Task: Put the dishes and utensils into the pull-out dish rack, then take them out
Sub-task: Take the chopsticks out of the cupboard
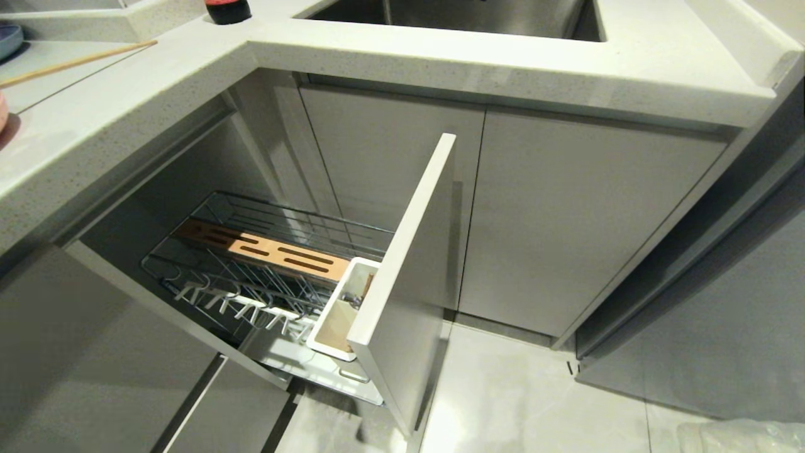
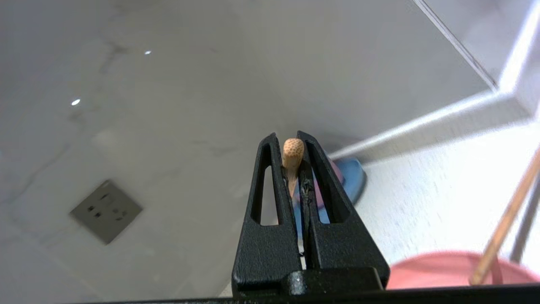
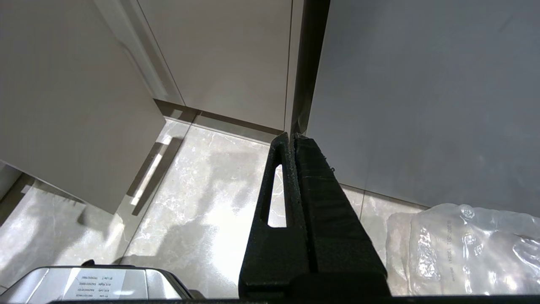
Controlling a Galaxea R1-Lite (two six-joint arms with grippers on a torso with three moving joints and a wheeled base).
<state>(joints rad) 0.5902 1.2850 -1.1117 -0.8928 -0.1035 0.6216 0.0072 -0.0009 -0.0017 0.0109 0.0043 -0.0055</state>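
Observation:
My left gripper (image 2: 291, 141) is shut on one pale wooden chopstick (image 2: 293, 150), whose round end pokes out between the fingertips. It hovers over the white counter (image 2: 422, 202), outside the head view. A second chopstick (image 2: 506, 219) leans on the salmon-pink plate (image 2: 447, 270) beside it. One chopstick (image 1: 82, 60) reaches over the counter at the far left of the head view. The pull-out dish rack (image 1: 251, 277) stands pulled out below, with its wooden strip (image 1: 264, 251), white utensil cup (image 1: 343, 308) and grey front panel (image 1: 409, 283). My right gripper (image 3: 292, 137) hangs shut and empty over the floor.
A blue dish (image 2: 354, 179) sits on the counter by the wall, which has a socket (image 2: 105, 211). A sink (image 1: 453, 16) lies in the far counter and a dark jar (image 1: 227, 9) stands at the corner. A clear plastic bag (image 3: 464, 249) lies on the floor at right.

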